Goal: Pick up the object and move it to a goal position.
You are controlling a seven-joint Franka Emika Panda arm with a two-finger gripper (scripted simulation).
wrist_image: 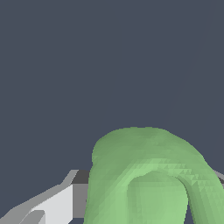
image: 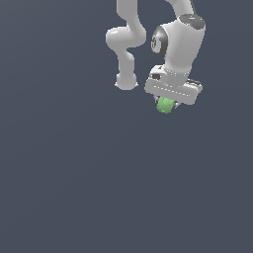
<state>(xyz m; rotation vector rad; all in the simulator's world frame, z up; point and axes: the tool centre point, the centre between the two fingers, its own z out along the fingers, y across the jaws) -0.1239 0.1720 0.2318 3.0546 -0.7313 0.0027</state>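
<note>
A single white arm (image: pixel 129 44) is seen in the upper part of the exterior view, bent in an S-like curve, with its large wrist housing (image: pixel 179 44) carried on the exterior view's right. Below the housing, the wide white body of the pincer (image: pixel 167 101) is held at a slight tilt. The green block (image: pixel 165 105) is seen directly beneath that body, partly tucked under it, so that only its rounded lower part is shown. It is narrower than the pincer body above it.

In the wrist view, the green block (wrist_image: pixel 148 175) is shown very close, filling much of the frame; a rounded outer rim and a recessed, notch-like hollow in its middle can be made out. A pale grey and white finger (wrist_image: pixel 57 203) is seen pressed against one side of the block, and a sliver of a second grey part is glimpsed at the opposite edge. The pincer is thus closed onto the block, which is gripped between the fingers.

A plain, dark blue-grey background (image: pixel 74 188) is seen all around. Whether the block is lifted clear of a surface cannot be told.
</note>
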